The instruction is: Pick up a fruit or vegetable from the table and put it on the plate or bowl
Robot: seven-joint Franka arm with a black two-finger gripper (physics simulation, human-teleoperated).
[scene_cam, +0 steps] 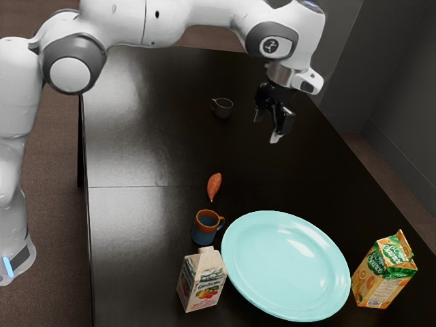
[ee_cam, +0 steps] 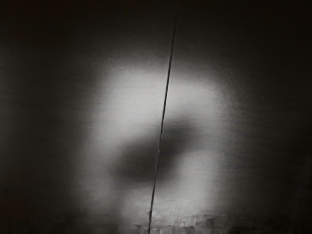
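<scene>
A small orange tapered vegetable (scene_cam: 214,185) lies on the dark table, near its middle. A large light-blue plate (scene_cam: 286,266) rests bare toward the table's front. My gripper (scene_cam: 274,126) hangs in the air above the table's far side, well behind both and to the exterior view's right of the vegetable. Its fingers stand open with nothing between them. The wrist view looks down on bare dark tabletop with a thin seam (ee_cam: 163,117) and my hand's shadow (ee_cam: 151,156).
A grey cup (scene_cam: 222,107) sits just left of my gripper. A blue mug with an orange rim (scene_cam: 206,226) stands between the vegetable and the plate. One juice carton (scene_cam: 201,279) stands left of the plate, another (scene_cam: 383,270) to its right.
</scene>
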